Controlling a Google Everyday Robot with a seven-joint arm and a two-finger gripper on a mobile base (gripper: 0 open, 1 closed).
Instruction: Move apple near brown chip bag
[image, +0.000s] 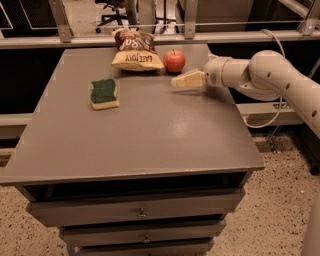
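Apple (174, 60) just beside the brown chip bag (136, 50) at the worktop's (150, 130) far edge.
The gripper (174, 82) hovers near the apple toward the right edge, not touching it; whether it is open or closed cannot be told.

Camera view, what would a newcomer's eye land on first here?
Probably the red apple at the far edge of the table, just right of the brown chip bag. Next comes the white arm reaching in from the right, its end effector low over the table just in front of the apple, not holding it. A green sponge lies alone further left.
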